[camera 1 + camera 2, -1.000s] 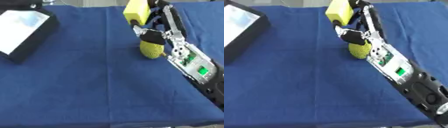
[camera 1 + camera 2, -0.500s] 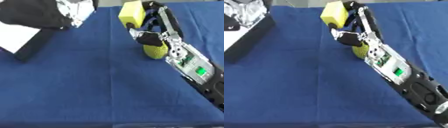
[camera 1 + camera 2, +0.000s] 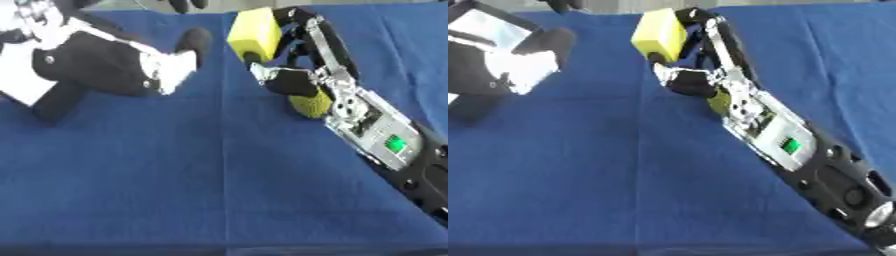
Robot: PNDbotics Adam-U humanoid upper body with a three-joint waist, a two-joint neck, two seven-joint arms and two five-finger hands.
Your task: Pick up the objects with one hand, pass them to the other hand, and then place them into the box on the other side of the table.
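The scene is evenly and brightly lit from above, and only soft shadows are cast on the blue worktop (image 3: 175, 175). No strong motion blur is seen on the left robot hand (image 3: 166, 70). Fine detail is softened throughout.

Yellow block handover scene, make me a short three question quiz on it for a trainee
1. True or false: the right hand holds the yellow block above the blue tablecloth.
2. Which thing lies on the cloth beside the right forearm? A) a red cup B) a yellow-green rounded object C) a silver spoon
3. Fill in: the left hand comes in from the view's ____ side, short of the block.

Key: 1 true; 2 B; 3 left. In question 3, the left hand's fingers are open.
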